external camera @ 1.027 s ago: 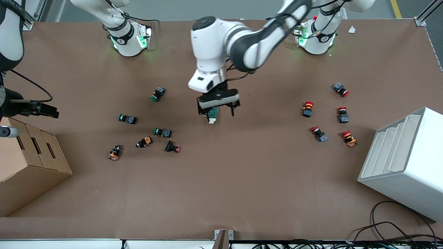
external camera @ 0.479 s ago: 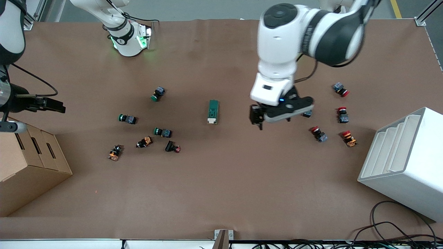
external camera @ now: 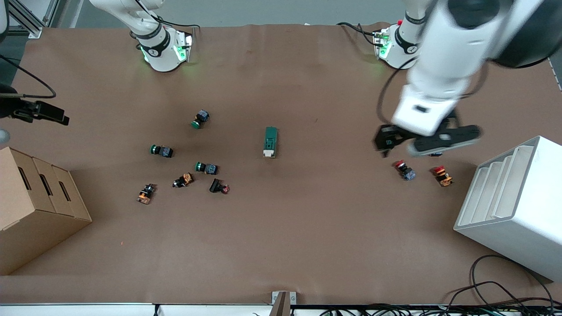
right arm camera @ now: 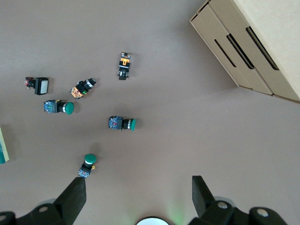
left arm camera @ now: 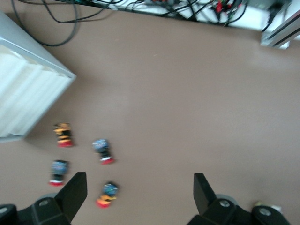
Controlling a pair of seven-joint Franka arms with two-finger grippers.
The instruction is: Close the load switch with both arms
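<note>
The load switch (external camera: 270,141) lies flat on the brown table (external camera: 307,228) near its middle, with its white sliding piece at the end nearer the front camera; nothing touches it. The left gripper (external camera: 425,139) is up in the air over the cluster of red push buttons (external camera: 405,170) toward the left arm's end of the table, well apart from the load switch. Its fingers (left arm camera: 75,193) are spread wide with nothing between them, as the left wrist view shows, where the left gripper (left arm camera: 140,194) looks down on four red-capped buttons and a corner of the white stepped rack (left arm camera: 23,93). The right gripper (external camera: 39,112) is at the right arm's end of the table, above the table edge beside the cardboard box (external camera: 35,206). In the right wrist view the right gripper (right arm camera: 138,197) has its fingers (right arm camera: 72,197) parted and empty, and it looks down on the green push buttons (right arm camera: 123,123), the orange ones and the box. In the front view the green and orange buttons form a loose group between the load switch and the cardboard box. The white rack (external camera: 513,206) stands at the left arm's end, nearer the front camera than the red buttons.
</note>
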